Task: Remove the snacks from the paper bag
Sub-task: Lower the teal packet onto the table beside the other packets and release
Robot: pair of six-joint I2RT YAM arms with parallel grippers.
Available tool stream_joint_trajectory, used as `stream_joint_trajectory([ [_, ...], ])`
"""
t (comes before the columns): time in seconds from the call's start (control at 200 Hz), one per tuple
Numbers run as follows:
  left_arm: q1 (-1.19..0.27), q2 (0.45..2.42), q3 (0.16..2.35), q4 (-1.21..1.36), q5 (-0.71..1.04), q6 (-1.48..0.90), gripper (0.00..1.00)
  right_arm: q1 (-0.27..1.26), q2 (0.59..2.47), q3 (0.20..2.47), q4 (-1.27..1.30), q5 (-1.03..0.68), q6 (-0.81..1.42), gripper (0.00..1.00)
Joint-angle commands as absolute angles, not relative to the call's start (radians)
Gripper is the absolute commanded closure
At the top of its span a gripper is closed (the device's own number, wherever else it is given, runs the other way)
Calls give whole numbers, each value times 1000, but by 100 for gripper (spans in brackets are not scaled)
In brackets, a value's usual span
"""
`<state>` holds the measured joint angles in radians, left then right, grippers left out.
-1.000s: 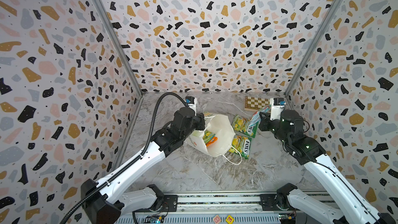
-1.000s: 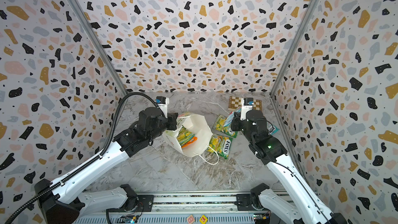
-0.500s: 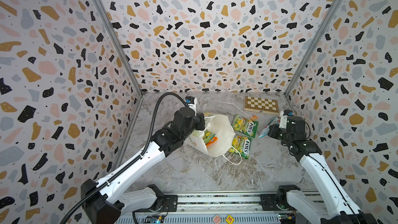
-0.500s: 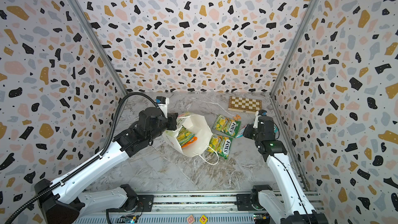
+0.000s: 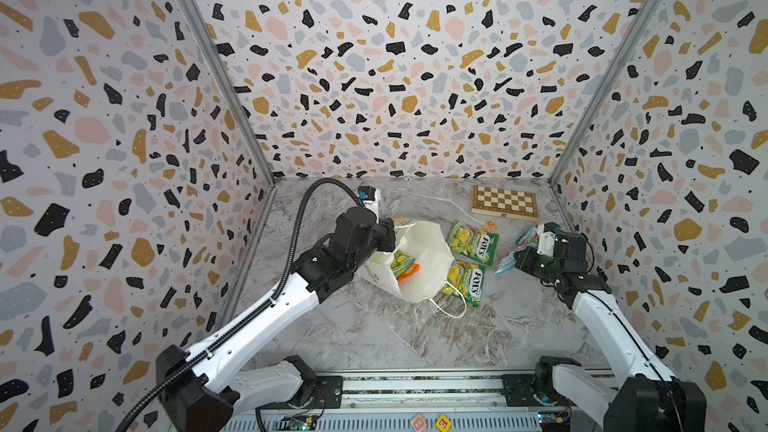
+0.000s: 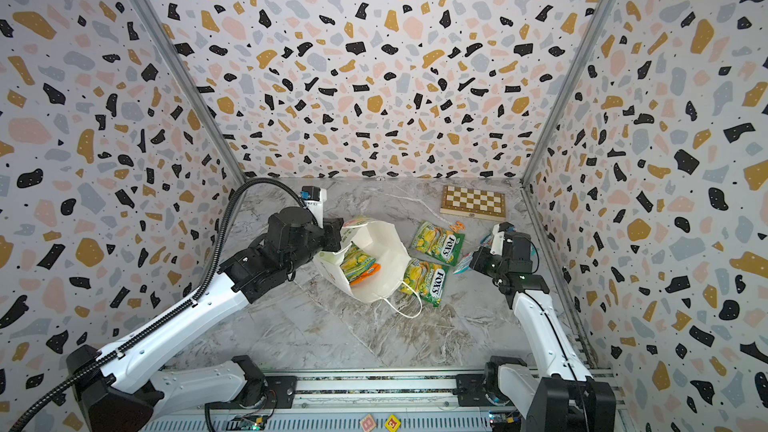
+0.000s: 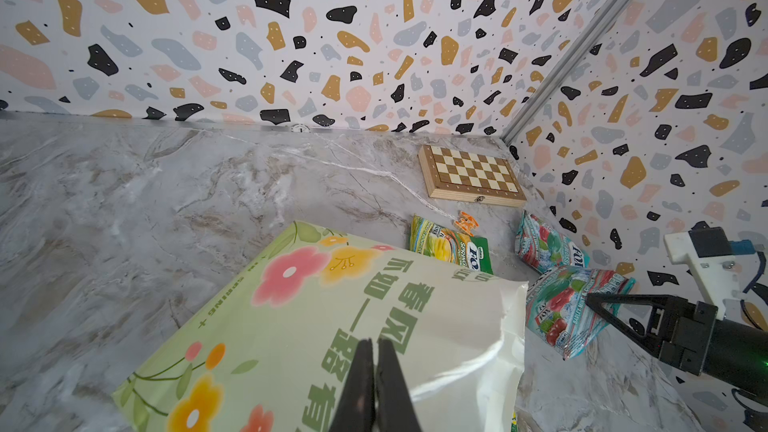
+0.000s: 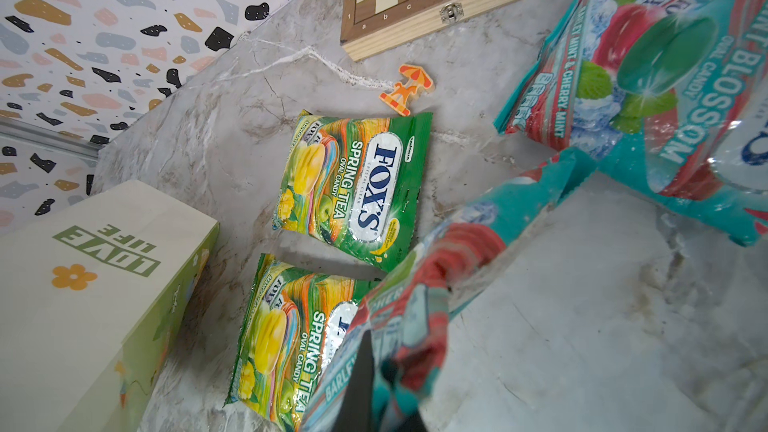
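**A:** Where is the paper bag point(image 5: 428, 251)?

**B:** It is in the middle of the surface point(image 5: 374, 338), tipped, with its mouth open. The inner green-yellow packet point(image 5: 400, 261) lies in it over a pink-orange packet point(image 5: 409, 274).

**A:** Which snacks are out?

**B:** Two lie flat on the bag's right-arm side. The near Spring Tea packet point(image 5: 463, 282) touches the bag under its cord handle point(image 5: 451, 311). The far Spring Tea packet point(image 5: 473, 243) is just beside the bag. An orange trinket point(image 5: 490, 226) and a chessboard point(image 5: 503, 202) lie beyond that.

**A:** And the fingers?

**B:** The left fingers point(image 7: 359, 384) are pressed together at the bag's green side, by its rim. I cannot tell whether paper is pinched between them. The right fingers point(image 8: 360, 380) are clamped on the held teal-and-red packet point(image 8: 449, 268), which is off the surface and apart from the bag. A loose teal-and-red packet point(image 8: 665, 76) lies farther from the bag.
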<state>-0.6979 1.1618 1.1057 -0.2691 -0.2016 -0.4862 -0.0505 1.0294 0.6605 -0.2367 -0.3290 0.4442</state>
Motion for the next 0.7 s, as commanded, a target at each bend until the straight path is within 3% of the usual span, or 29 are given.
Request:
stream_joint_trajectory([
  [0.0, -701, 1152, 1109, -251, -218, -477, 100, -55, 1016, 652, -199, -335, 439, 100],
  [0.185, -701, 1152, 1106, -252, -216, -477, 100, -55, 1009, 635, -211, -317, 437, 98],
  [0.451, -701, 1148, 1108, -254, -219, -476, 100, -54, 979, 652, -266, -234, 437, 57],
  [0.696, -701, 1148, 1107, -253, -217, -476, 100, -54, 924, 676, -329, -95, 450, 46],
])
